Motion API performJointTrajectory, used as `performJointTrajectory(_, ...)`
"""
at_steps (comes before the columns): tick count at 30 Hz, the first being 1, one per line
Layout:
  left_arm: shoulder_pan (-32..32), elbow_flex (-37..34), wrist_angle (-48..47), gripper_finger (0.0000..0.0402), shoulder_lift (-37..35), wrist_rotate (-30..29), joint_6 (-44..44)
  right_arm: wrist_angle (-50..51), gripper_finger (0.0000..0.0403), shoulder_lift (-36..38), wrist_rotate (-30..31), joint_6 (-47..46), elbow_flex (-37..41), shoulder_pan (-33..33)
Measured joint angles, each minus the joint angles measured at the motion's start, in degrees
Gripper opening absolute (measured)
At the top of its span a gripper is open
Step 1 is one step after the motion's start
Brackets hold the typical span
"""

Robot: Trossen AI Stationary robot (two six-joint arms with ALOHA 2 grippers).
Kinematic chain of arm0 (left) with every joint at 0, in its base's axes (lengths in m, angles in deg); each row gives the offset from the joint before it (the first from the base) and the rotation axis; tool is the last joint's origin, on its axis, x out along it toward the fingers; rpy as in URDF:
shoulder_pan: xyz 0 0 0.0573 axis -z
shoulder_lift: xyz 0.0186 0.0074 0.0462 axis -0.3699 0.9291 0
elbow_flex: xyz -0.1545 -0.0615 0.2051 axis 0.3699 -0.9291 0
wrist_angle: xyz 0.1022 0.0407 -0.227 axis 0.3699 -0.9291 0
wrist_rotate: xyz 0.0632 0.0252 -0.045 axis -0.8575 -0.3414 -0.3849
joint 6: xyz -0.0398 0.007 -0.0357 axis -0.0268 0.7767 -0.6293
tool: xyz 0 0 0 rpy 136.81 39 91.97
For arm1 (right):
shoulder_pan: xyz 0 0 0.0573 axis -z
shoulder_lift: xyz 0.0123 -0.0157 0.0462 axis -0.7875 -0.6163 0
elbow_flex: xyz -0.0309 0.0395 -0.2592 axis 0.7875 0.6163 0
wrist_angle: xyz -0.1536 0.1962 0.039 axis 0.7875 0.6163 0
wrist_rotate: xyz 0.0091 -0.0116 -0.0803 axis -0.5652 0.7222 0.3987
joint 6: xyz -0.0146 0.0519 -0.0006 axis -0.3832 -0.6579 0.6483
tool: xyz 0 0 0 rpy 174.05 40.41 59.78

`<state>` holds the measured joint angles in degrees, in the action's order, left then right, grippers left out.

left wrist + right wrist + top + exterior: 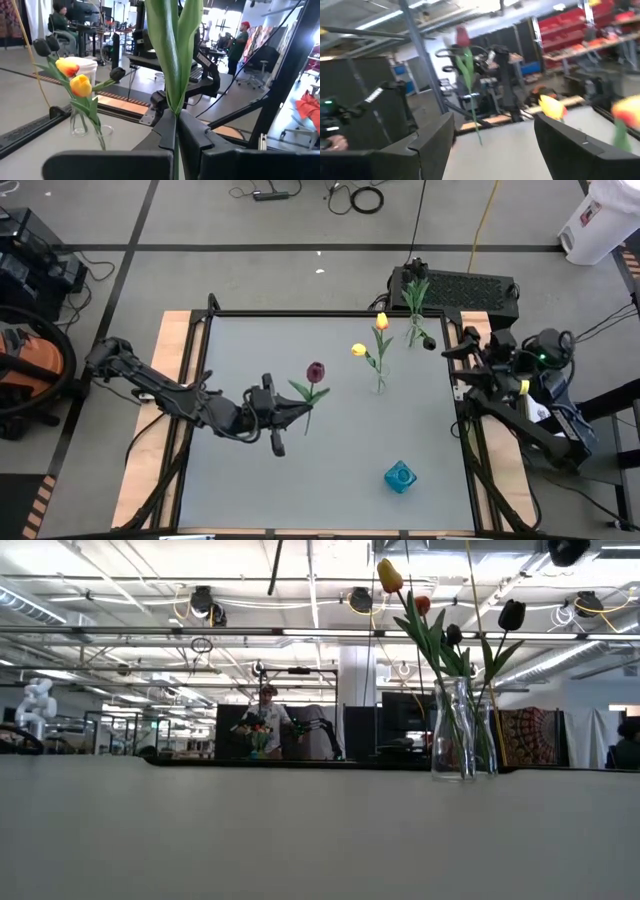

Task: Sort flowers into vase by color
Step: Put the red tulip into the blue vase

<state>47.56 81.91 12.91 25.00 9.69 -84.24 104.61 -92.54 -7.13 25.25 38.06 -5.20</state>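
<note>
At centre-left of the high view the left gripper (297,413), on an arm stretched high above the table, is clamped on the thin green stem of a dark red tulip (315,370), whose bud is cut off in the left wrist view. Right of centre, two yellow tulips (380,321) stand in a clear glass vase (379,383), its outline hard to make out from above. At the right edge the right gripper (447,352) is moving, fingers spread wide and holding nothing.

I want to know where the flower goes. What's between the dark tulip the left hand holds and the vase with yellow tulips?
Nothing: in the high view, only bare grey table separates the dark tulip, gripped by the left hand, from the vase.
</note>
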Motion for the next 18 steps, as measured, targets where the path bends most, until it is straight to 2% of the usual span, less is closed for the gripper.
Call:
performJointTrajectory(4, -0.34, 0.44, -0.16, 0.0010, 0.82, -0.10, 0.17, -8.09, 0.0267, -1.22, -2.14, -3.37, -0.01, -1.18)
performJointTrajectory(11, -2.16, 0.44, 0.07, 0.0010, 0.80, -0.26, 0.15, -15.79, 0.0267, -4.09, -0.72, -6.51, -0.01, -5.67)
performJointTrajectory(15, -3.15, 0.44, 0.01, 0.0010, 0.78, 0.14, 0.14, -18.76, 0.0267, -8.83, -0.03, -5.96, -0.01, -10.49)
performJointTrajectory(18, -3.63, 0.44, 0.04, 0.0010, 0.78, 1.12, 0.13, -21.70, 0.0267, -13.55, 2.83, -4.05, -0.01, -16.60)
